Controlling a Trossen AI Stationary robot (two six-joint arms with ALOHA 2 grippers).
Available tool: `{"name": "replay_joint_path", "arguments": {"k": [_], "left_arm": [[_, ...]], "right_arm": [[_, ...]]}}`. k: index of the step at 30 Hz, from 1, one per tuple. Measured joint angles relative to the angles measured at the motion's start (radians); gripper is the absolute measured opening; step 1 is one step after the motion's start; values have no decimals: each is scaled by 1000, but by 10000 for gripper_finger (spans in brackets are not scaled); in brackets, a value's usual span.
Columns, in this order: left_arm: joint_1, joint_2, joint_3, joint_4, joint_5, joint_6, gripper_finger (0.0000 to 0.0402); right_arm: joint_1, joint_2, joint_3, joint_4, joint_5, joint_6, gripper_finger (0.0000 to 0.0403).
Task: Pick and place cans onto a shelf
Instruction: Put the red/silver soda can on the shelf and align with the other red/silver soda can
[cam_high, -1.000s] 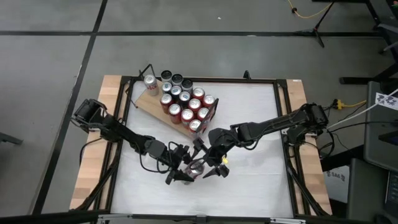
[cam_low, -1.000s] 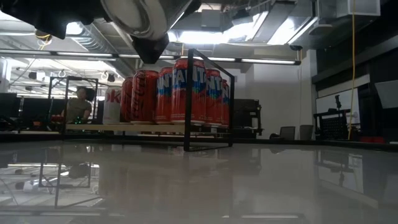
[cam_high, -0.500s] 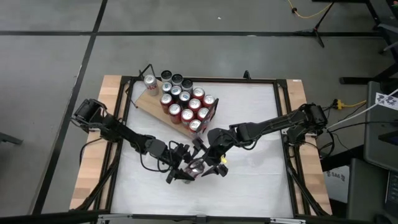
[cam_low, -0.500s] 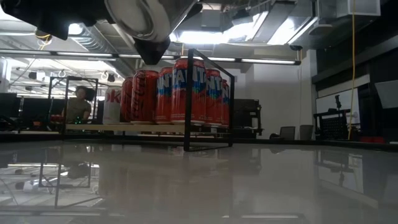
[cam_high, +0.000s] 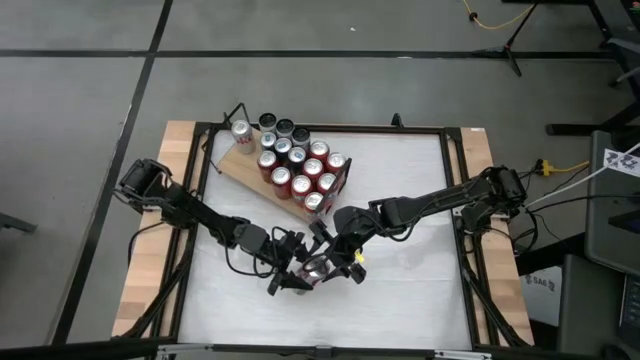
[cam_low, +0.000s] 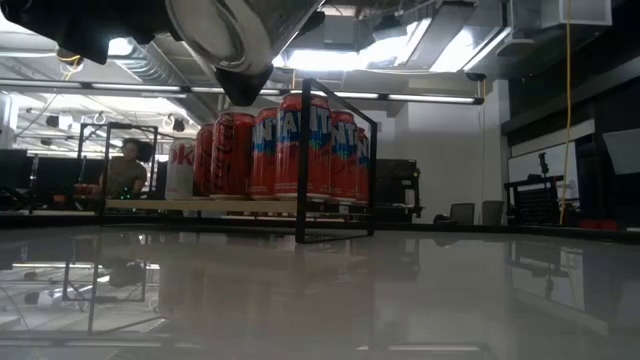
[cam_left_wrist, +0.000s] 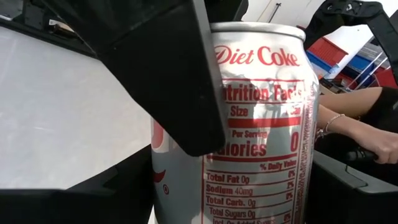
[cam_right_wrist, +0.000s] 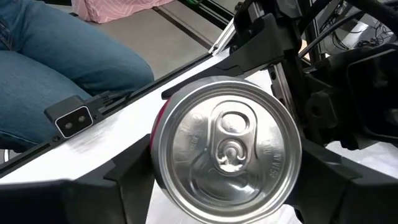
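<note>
A workshop with bright ceiling lights lies beyond the white surface, which sits in a black frame between wooden side strips. Near its far left corner, the shelf lies at an angle, and most of the job looks done: about a dozen cans stand packed on it in tight rows, mostly red, with a silver one at its far end. In the low view the red cans fill the wire-framed end.

One can is left in play. A silver Diet Coke can hangs above the near middle of the surface, well apart from the shelf, with both arms meeting on it. The left pincer is clamped across its body; in the left wrist view, the dark fingers press against its sides. The right pincer straddles the same can with its jaws just beside the can's rim; contact cannot be confirmed. This looks like a hand-over between arms, with the carry to the shelf yet to come.
</note>
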Motion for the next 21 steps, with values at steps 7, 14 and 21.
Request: {"name": "replay_joint_path", "arguments": {"k": [7,14,21], "left_arm": [[1,0,0,-3,-6,-10,293],[1,-1,-1,-5,-15,-21,322],[3,-2,-2,-28,-43,-22,370]], "right_arm": [[0,0,0,-1,0,2,281],[0,0,0,-7,3,22,285],[0,0,-1,-23,13,20,284]]}}
